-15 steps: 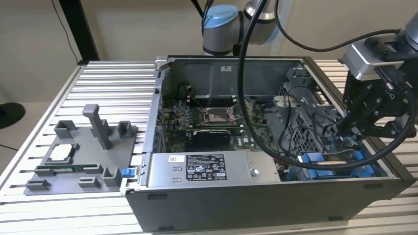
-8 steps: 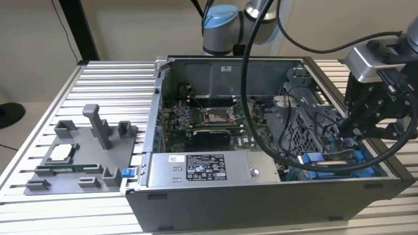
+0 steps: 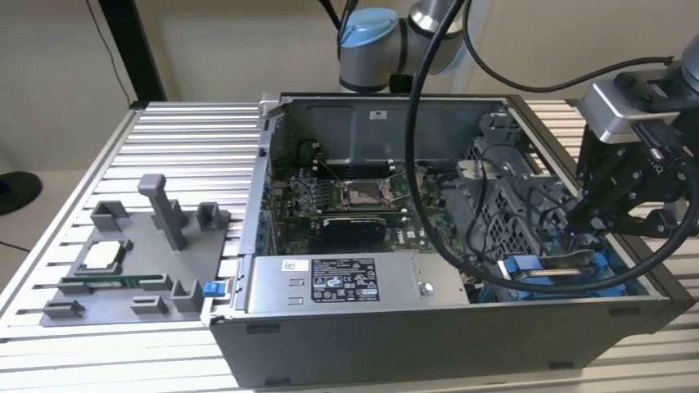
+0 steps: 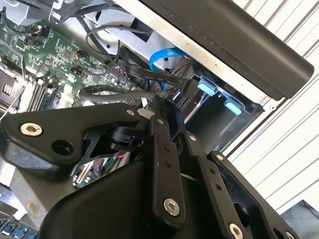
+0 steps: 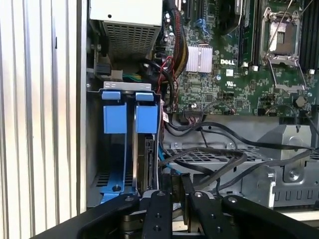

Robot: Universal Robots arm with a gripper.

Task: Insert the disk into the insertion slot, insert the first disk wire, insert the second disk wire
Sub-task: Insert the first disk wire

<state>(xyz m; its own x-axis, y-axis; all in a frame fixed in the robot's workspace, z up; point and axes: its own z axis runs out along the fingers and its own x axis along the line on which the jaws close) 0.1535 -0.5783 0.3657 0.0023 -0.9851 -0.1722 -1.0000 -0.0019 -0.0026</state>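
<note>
Exterior view wide; wrist views near insertion slot (image 5: 122, 119).

Disk (image 5: 148, 164) in insertion slot (image 5: 124, 87)

Ribbed aluminium table (image 3: 164, 131) carries the open PC case (image 3: 437, 344) and, at the exterior view's left, a grey fixture (image 3: 131, 270) (small parts (image 3: 104, 255) sitting on it).

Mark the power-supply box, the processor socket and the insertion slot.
power-supply box (image 3: 344, 281): exterior view, its dark label.
processor socket (image 3: 361, 193): exterior view, its middle.
insertion slot (image 5: 113, 118): first wrist view, a blue clip.
</note>
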